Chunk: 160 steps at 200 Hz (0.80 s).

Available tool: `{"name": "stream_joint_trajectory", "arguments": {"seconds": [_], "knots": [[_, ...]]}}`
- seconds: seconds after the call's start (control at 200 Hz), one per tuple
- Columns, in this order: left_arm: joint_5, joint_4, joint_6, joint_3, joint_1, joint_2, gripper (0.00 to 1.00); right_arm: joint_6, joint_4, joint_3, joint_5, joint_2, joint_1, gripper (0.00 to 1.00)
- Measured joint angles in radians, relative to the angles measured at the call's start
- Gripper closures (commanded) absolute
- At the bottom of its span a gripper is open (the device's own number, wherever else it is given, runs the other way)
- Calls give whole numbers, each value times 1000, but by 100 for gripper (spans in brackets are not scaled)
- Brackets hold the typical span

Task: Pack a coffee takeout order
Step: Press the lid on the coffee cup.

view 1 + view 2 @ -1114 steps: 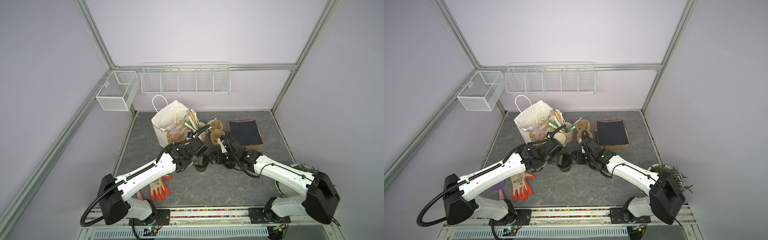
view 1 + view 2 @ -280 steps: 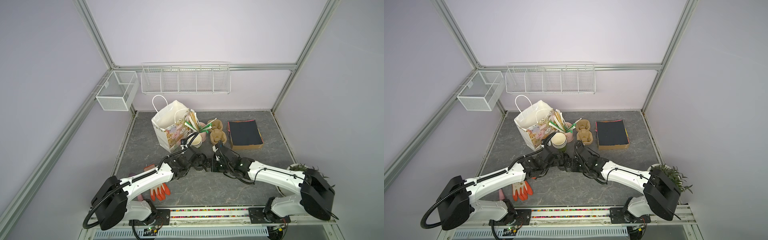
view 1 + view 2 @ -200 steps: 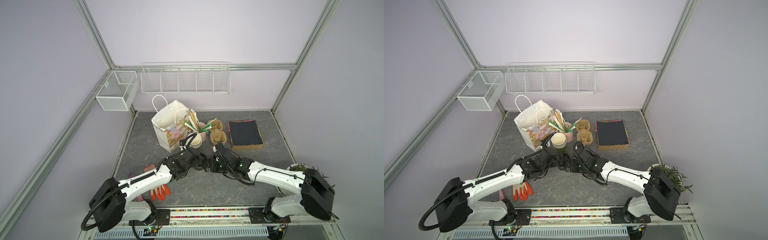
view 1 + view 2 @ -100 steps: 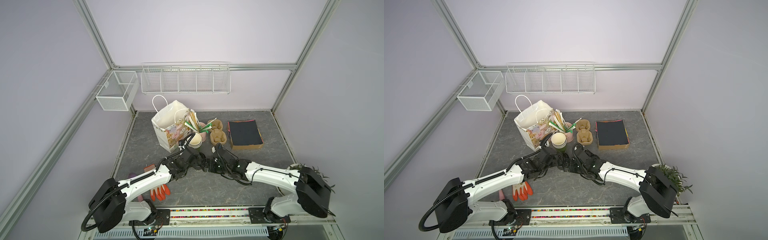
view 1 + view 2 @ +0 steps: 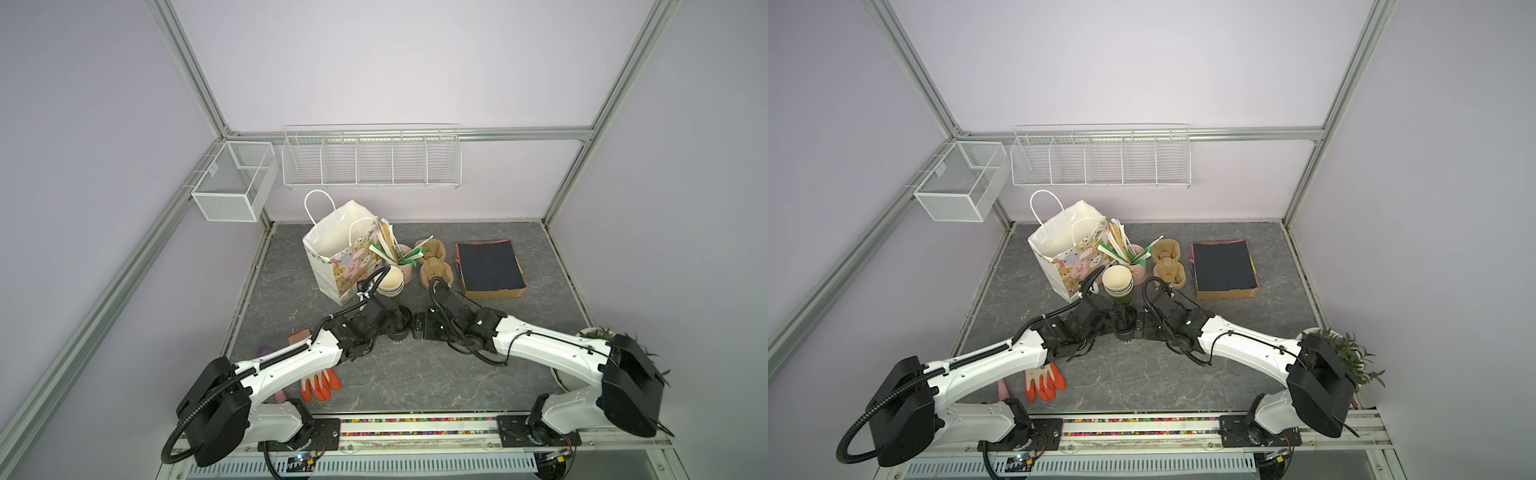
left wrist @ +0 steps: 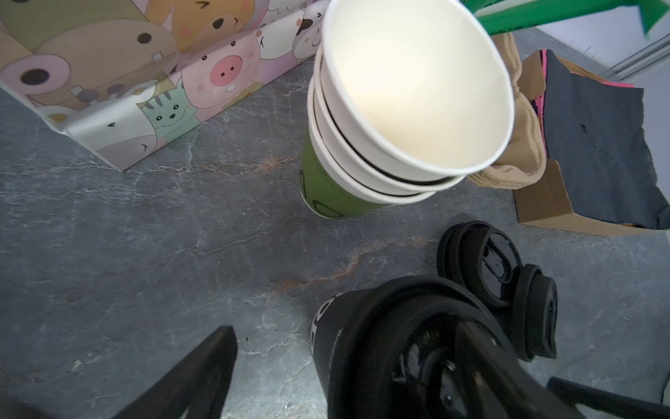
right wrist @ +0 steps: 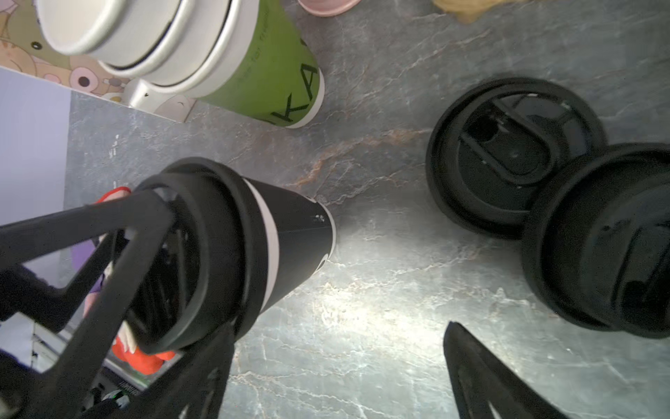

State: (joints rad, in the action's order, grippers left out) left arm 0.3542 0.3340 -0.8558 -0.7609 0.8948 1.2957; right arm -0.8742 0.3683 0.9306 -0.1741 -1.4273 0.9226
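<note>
The black paper cup [image 5: 398, 330] with white lettering stands upright with a black lid on it, between my two grippers in both top views. My left gripper [image 6: 362, 381] is open; the cup [image 6: 380, 337] sits close to one finger, with a gap to the other finger [image 6: 203, 366]. In the right wrist view a left finger lies across the cup's lid [image 7: 203, 246]. My right gripper [image 7: 340, 370] is open over bare table beside the cup. The brown two-cup carrier [image 5: 434, 262] and the black paper sheet [image 5: 488, 266] lie at the back.
Stacked cream cups [image 5: 388, 284] with a green bottom cup stand just behind the grippers. Two loose black lids [image 7: 507, 156] lie beside the right gripper. A cartoon paper bag [image 5: 345, 253], a pink cup of straws [image 5: 405, 262], orange gloves [image 5: 320, 384] and a plant [image 5: 1345, 345] are also present.
Since the earliest frames both grippers have come down lower around the black cup. Over the last second the right gripper has edged slightly away from the cup; both stay open.
</note>
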Motion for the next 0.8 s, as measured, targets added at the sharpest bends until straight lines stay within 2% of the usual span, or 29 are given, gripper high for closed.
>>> {"name": "stream_joint_trajectory", "arguments": {"seconds": [0.23, 0.8], "knots": [[-5, 3, 0, 2, 0, -4, 7, 38, 5, -2, 4, -1, -33, 8], [-16, 3, 0, 10, 0, -15, 7, 76, -16, 0, 18, -5, -37, 8]]}}
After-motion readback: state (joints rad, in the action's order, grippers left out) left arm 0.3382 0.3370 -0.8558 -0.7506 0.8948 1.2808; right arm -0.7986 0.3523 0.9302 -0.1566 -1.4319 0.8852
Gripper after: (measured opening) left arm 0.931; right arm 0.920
